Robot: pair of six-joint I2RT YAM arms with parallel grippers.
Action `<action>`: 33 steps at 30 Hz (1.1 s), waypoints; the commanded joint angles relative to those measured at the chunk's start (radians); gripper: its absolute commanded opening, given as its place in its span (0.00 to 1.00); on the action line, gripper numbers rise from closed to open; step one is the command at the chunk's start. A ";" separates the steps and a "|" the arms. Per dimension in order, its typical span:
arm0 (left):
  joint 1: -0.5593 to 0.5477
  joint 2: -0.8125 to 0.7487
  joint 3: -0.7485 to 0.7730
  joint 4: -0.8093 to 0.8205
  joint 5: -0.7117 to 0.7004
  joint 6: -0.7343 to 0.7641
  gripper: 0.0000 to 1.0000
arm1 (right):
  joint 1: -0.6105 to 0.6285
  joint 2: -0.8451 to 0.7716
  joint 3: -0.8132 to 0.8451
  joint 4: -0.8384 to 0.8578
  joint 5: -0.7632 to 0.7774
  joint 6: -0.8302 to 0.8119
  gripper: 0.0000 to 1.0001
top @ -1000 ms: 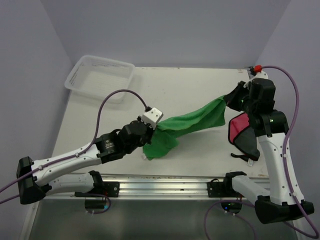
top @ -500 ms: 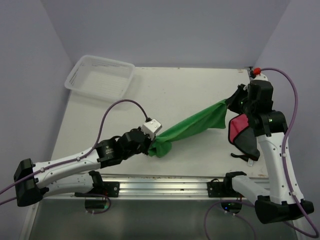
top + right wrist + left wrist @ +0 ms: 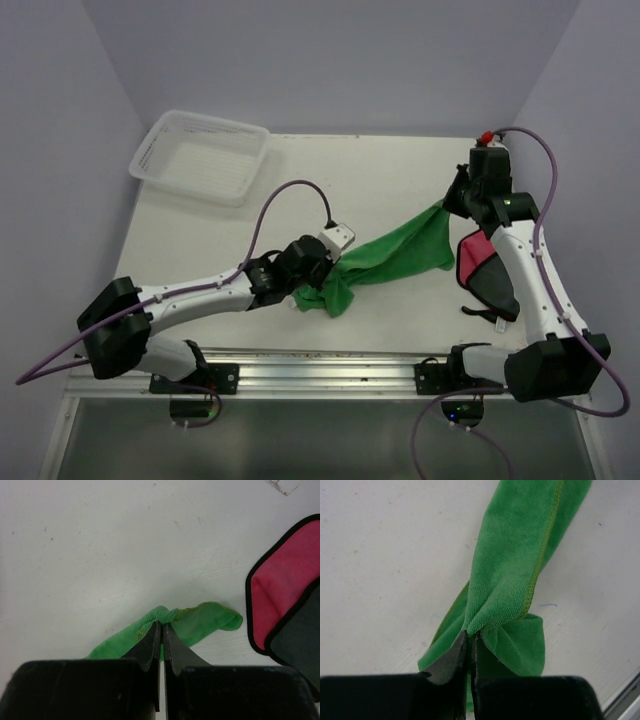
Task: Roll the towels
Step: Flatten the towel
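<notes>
Over on the white table [image 3: 350,180], the bright green soft cloth towel [image 3: 395,258] hangs stretched between the two arms, well apart from the white plastic mesh basket [image 3: 203,120] and off to the basket's near right. The left gripper [image 3: 320,272] is the closer of the two to the basket; its black jaws are pinched together on one bunched end of the green towel [image 3: 515,555], and the wrist view shows the left gripper [image 3: 470,637] biting a fold, with a loose flap of cloth drooping onto the table beside it. From there the cloth runs as a narrow, twisted band away from the basket to the right gripper [image 3: 447,205], whose jaws are likewise clamped tight on the opposite corner; in its own wrist view the right gripper [image 3: 162,627] nips a small green tip [image 3: 195,625] well above the tabletop. Farther from the basket than anything else lies the red towel with black edging [image 3: 478,250], partly folded so its dark grey underside [image 3: 495,285] shows; it lies flat [image 3: 282,585] just beside the green corner, with neither gripper on it
</notes>
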 commanded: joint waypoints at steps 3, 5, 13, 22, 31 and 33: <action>0.110 0.140 0.134 0.142 0.068 0.049 0.05 | -0.019 0.110 0.031 0.100 0.051 -0.027 0.00; 0.130 0.181 0.189 0.140 0.069 0.075 0.12 | -0.031 0.159 0.046 0.120 0.046 -0.025 0.00; 0.167 0.297 0.309 0.106 0.075 0.063 0.86 | -0.076 0.268 0.080 0.164 -0.007 -0.017 0.00; 0.170 0.103 0.136 0.010 0.151 -0.216 0.81 | -0.077 0.279 0.051 0.176 -0.041 -0.010 0.00; 0.164 -0.081 -0.133 0.155 0.383 -0.543 0.73 | -0.077 0.274 0.031 0.173 -0.039 -0.011 0.00; 0.161 -0.075 -0.147 0.177 0.399 -0.556 0.72 | -0.077 0.274 0.030 0.175 -0.046 -0.010 0.00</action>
